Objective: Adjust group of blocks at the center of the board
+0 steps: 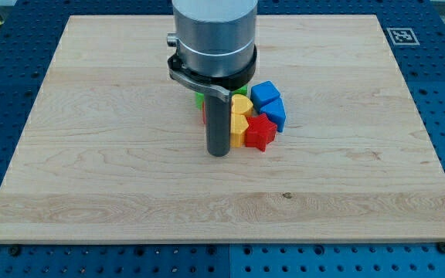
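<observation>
A tight group of blocks sits near the middle of the wooden board [114, 177]. It holds a red star [259, 133], a yellow heart-like block [239, 106], a second yellow block [239, 130] below it, a blue cube [265, 93], a second blue block [275, 114], a green block [240, 91] and a sliver of green [198, 98] and red at the rod's left. My tip [219, 153] rests on the board at the group's lower left edge, touching or nearly touching the lower yellow block. The rod and arm body hide the group's left part.
The arm's grey cylinder [212, 35] hangs over the board's upper middle. A black and white marker tag [401, 35] sits at the upper right corner. Blue perforated table surrounds the board.
</observation>
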